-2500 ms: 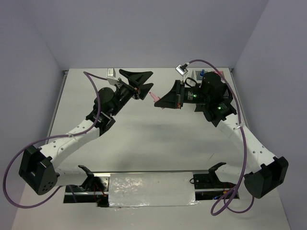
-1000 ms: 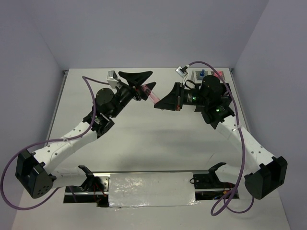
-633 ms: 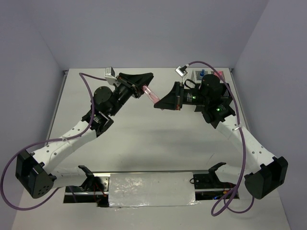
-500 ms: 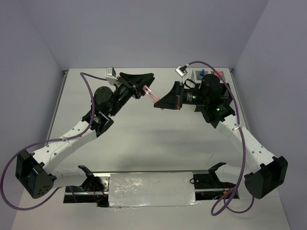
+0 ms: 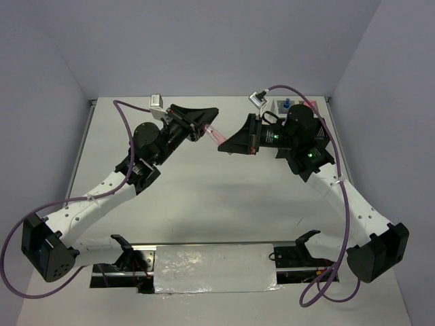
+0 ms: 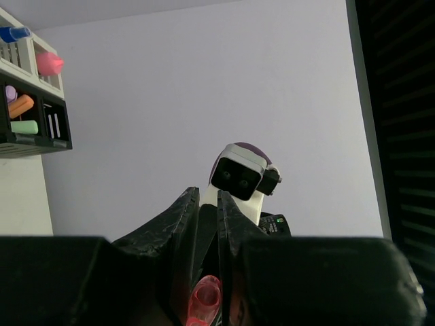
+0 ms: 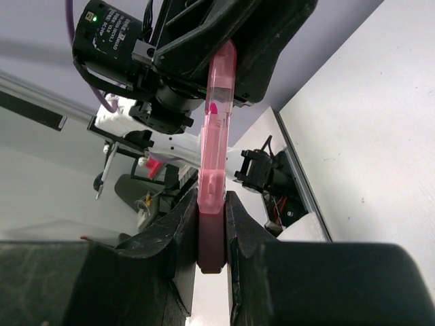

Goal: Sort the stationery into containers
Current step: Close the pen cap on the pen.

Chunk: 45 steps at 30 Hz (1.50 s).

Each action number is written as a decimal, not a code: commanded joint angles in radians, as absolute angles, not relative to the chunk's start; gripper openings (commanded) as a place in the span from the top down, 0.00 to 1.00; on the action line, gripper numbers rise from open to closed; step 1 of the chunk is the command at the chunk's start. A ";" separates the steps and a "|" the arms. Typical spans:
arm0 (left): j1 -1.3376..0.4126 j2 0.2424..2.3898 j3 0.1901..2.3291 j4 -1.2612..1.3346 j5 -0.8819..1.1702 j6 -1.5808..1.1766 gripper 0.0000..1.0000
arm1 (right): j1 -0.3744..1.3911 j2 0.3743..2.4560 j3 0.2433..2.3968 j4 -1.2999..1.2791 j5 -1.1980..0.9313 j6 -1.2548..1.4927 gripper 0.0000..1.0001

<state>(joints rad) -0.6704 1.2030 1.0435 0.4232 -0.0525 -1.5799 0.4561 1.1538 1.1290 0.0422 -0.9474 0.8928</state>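
You have the white tabletop (image 5: 204, 197) under both arms, and the black organiser (image 6: 30, 139) stands at its far right corner, mostly hidden behind the right arm (image 5: 340, 193) in the overhead view. The left arm (image 5: 102, 197) reaches up from the opposite side towards the middle, well to the left of the organiser. The white mesh tray (image 6: 24, 64) sits just beside the organiser, on what seems to be its far side, though the wrist view is rolled and I would not swear to it.

Your left tool (image 5: 206, 126) and right tool (image 5: 224, 147) meet nose to nose in the air, left of the organiser and clear of the tabletop. The right tool has its jaws closed on the opaque lower end of the pink marker (image 7: 217, 129). The left tool has closed on the marker's other, translucent end, with its fingers (image 6: 187, 224) standing narrow on either side of the pink tip. So the marker is bridged between the two tools, gripped at both ends and tilted.

Inside the organiser you can make out an orange marker (image 6: 20, 105), a green marker (image 6: 24, 127) and a small purple item (image 6: 10, 92). In the tray next to the organiser lie a pink item (image 6: 49, 63) and a blue item (image 6: 13, 32).
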 commanded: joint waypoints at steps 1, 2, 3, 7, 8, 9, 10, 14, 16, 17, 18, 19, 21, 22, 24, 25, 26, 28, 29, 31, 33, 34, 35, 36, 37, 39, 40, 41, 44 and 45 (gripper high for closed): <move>-0.678 1.177 1.071 0.465 -0.031 -1.532 0.88 | 0.462 1.127 1.164 0.104 -0.916 0.900 1.00; -0.678 1.177 1.071 0.469 -0.029 -1.529 0.89 | 0.462 1.131 1.172 0.092 -0.913 0.900 1.00; -0.680 1.174 1.069 0.479 -0.031 -1.526 0.89 | 0.462 1.134 1.180 0.074 -0.905 0.885 1.00; -0.680 1.172 1.083 0.488 -0.029 -1.506 1.00 | 0.462 1.138 1.180 0.057 -0.902 0.881 1.00; -0.680 1.172 1.089 0.477 -0.028 -1.502 1.00 | 0.460 1.137 1.181 0.057 -0.902 0.881 1.00; -0.680 1.175 1.095 0.477 -0.025 -1.500 1.00 | 0.462 1.138 1.181 0.058 -0.902 0.884 1.00; -0.680 1.175 1.094 0.482 -0.025 -1.497 1.00 | 0.460 1.138 1.181 0.064 -0.903 0.887 1.00; -0.680 1.174 1.089 0.495 -0.025 -1.493 1.00 | 0.462 1.147 1.195 0.041 -0.900 0.881 1.00; -0.683 1.180 1.094 0.502 -0.015 -1.480 1.00 | 0.462 1.146 1.193 0.043 -0.896 0.884 1.00; -0.683 1.181 1.095 0.509 -0.015 -1.474 1.00 | 0.462 1.147 1.196 0.040 -0.893 0.884 1.00; -0.684 1.184 1.097 0.521 -0.011 -1.470 1.00 | 0.462 1.149 1.197 0.041 -0.891 0.884 1.00; -0.686 1.186 1.097 0.529 -0.008 -1.462 1.00 | 0.462 1.154 1.198 0.047 -0.891 0.888 1.00; -0.692 1.190 1.103 0.529 -0.008 -1.454 1.00 | 0.463 1.158 1.195 0.070 -0.896 0.917 1.00; -0.696 1.189 1.104 0.537 -0.008 -1.438 1.00 | 0.460 1.167 1.204 0.066 -0.896 0.920 1.00; -0.710 1.184 1.111 0.537 -0.015 -1.417 1.00 | 0.462 1.173 1.218 0.057 -0.894 0.910 1.00; -0.712 1.184 1.112 0.534 -0.014 -1.413 1.00 | 0.460 1.173 1.223 0.067 -0.891 0.914 1.00; -0.712 1.187 1.108 0.538 -0.012 -1.413 1.00 | 0.462 1.177 1.226 0.074 -0.893 0.925 1.00; -0.713 1.187 1.098 0.552 -0.008 -1.419 1.00 | 0.460 1.189 1.247 0.068 -0.891 0.925 1.00; -0.716 1.189 1.085 0.566 -0.008 -1.419 1.00 | 0.462 1.192 1.252 0.072 -0.890 0.930 1.00; -0.727 1.193 1.078 0.586 -0.008 -1.420 1.00 | 0.462 1.203 1.265 0.089 -0.887 0.943 1.00; -0.748 1.210 1.083 0.607 0.011 -1.408 1.00 | 0.462 1.215 1.276 0.107 -0.887 0.960 1.00; -0.756 1.219 1.092 0.606 0.020 -1.395 1.00 | 0.460 1.233 1.288 0.133 -0.891 0.971 1.00; -0.764 1.239 1.109 0.595 0.043 -1.387 1.00 | 0.462 1.244 1.301 0.146 -0.894 0.986 1.00; -0.779 1.246 1.109 0.598 0.051 -1.376 1.00 | 0.463 1.271 1.334 0.159 -0.906 0.991 1.00; -0.787 1.247 1.105 0.604 0.057 -1.378 1.00 | 0.463 1.287 1.353 0.163 -0.914 0.992 1.00; -0.802 1.244 1.062 0.646 0.066 -1.390 1.00 | 0.463 1.330 1.414 0.173 -0.931 0.989 1.00; -0.808 1.244 1.046 0.641 0.075 -1.393 1.00 | 0.463 1.345 1.436 0.175 -0.954 0.985 1.00; -0.811 1.246 1.040 0.641 0.084 -1.393 1.00 | 0.463 1.362 1.460 0.169 -0.965 0.979 1.00; -0.844 1.244 1.035 0.646 0.123 -1.338 1.00 | 0.466 1.443 1.581 0.112 -0.973 0.957 1.00; -0.851 1.244 1.043 0.628 0.124 -1.325 1.00 | 0.466 1.453 1.591 0.117 -0.974 0.960 1.00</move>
